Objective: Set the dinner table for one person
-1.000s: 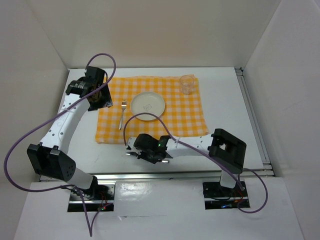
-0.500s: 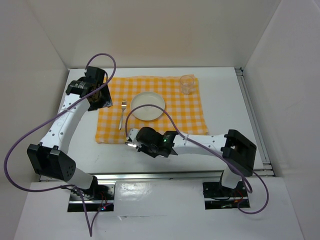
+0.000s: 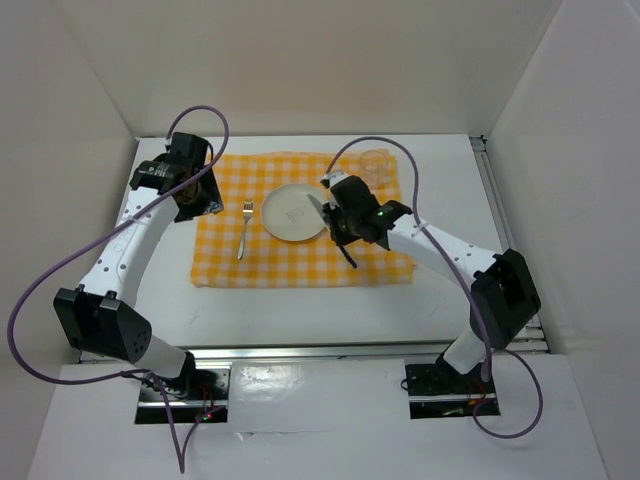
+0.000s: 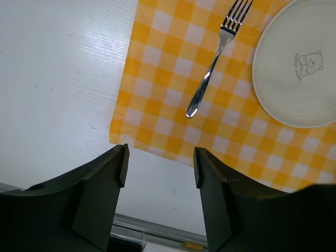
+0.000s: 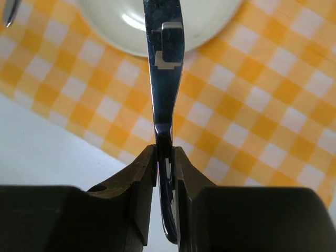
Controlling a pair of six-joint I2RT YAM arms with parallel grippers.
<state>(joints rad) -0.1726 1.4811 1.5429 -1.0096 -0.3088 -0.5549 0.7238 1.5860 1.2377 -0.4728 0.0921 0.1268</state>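
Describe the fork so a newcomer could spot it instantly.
On the white dinner table lies a yellow-and-white checked cloth with a round white plate near its middle. The fork lies just left of the plate, tines toward the far edge. Unlike the knife, clamped in the right gripper, it lies free.

In the right wrist view the knife (image 5: 166,89) is cut off at the top edge, over the plate (image 5: 113,26), which is only partly framed. In the left wrist view the fork (image 4: 212,71), left of the plate, is clipped at its tines.
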